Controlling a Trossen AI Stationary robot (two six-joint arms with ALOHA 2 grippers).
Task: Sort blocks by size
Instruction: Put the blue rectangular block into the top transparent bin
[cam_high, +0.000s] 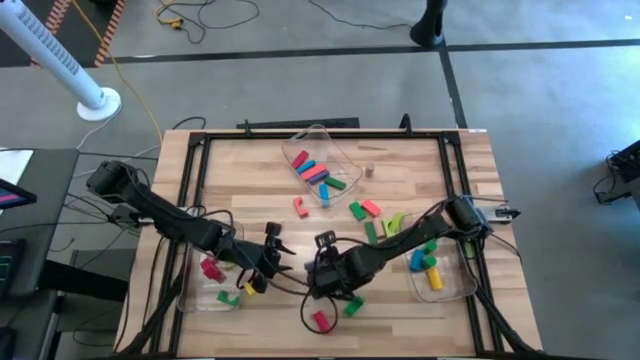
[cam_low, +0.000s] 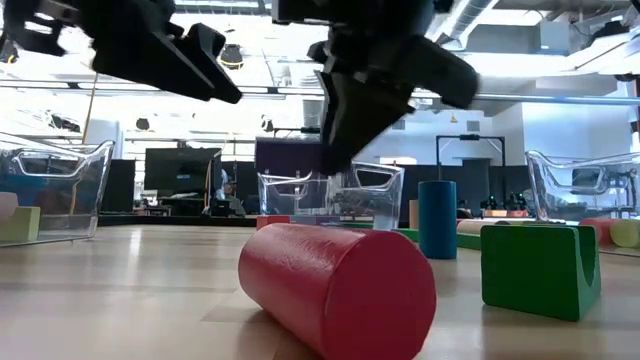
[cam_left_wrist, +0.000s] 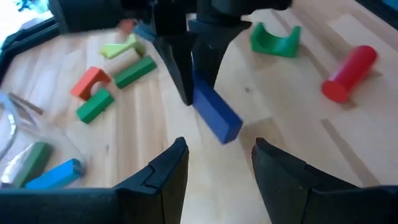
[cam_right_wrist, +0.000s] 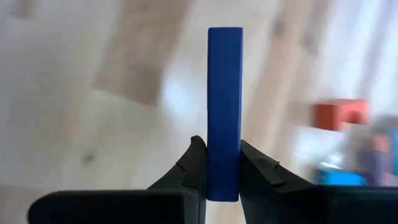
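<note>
Holding a blue bar block (cam_right_wrist: 224, 112) clamped, right gripper (cam_right_wrist: 224, 168) mid-transfer; left gripper (cam_left_wrist: 217, 162), nine o'clock, empty, fingers parted; handover to the left gripper next.

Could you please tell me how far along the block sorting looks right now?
Partly done: all three clear bins, like the far bin, already hold blocks. In hand: the right pincer is shut on a blue bar, lifted off the table; the left pincer is open, facing it. Left: the red cylinder, green arch and others lie loose.
</note>
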